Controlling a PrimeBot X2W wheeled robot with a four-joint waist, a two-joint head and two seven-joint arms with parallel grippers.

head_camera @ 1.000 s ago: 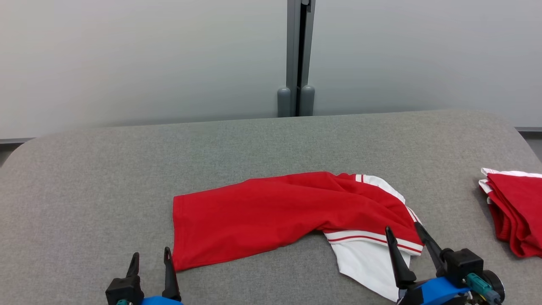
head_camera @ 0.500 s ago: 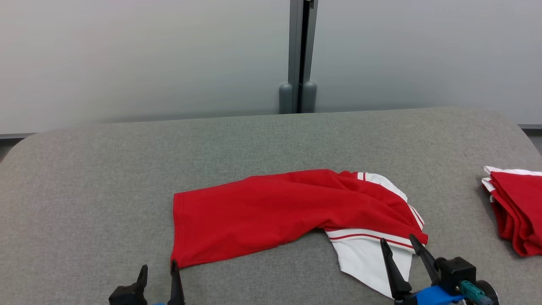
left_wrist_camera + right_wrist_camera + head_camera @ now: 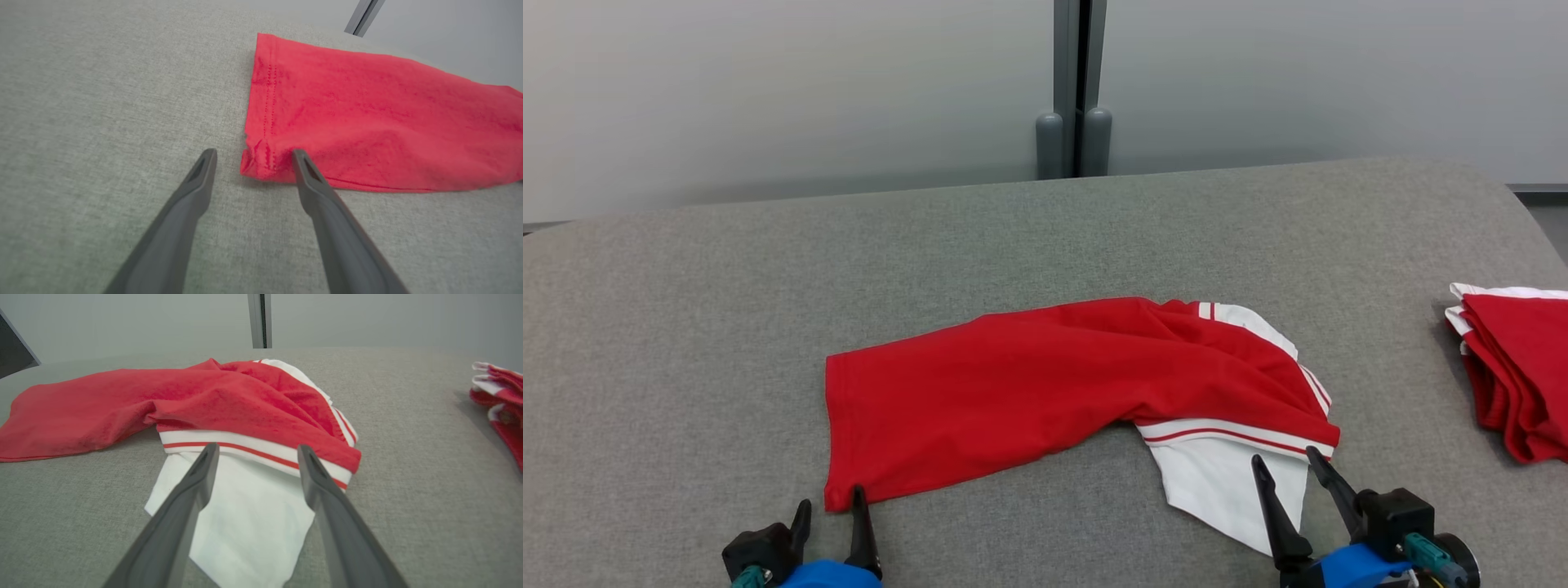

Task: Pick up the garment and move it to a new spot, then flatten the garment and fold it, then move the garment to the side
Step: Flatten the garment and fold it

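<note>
A red garment point(image 3: 1013, 392) with a white, red-striped part lies folded over on the grey padded surface point(image 3: 686, 327). My left gripper point(image 3: 832, 510) stands open at its near left corner; in the left wrist view that corner point(image 3: 261, 163) sits between the two fingers point(image 3: 310, 179). My right gripper point(image 3: 1286, 474) is open above the white flap point(image 3: 1217, 482), just short of the striped band point(image 3: 253, 447). Nothing is held.
A second red and white garment point(image 3: 1515, 367) lies folded at the right edge of the surface, seen too in the right wrist view point(image 3: 502, 400). Behind the surface stand grey wall panels with a dark vertical post point(image 3: 1074, 82).
The head camera has shifted, so the whole scene sits higher and slightly further left. Both grippers came down; the left now stands at the garment's near left corner.
</note>
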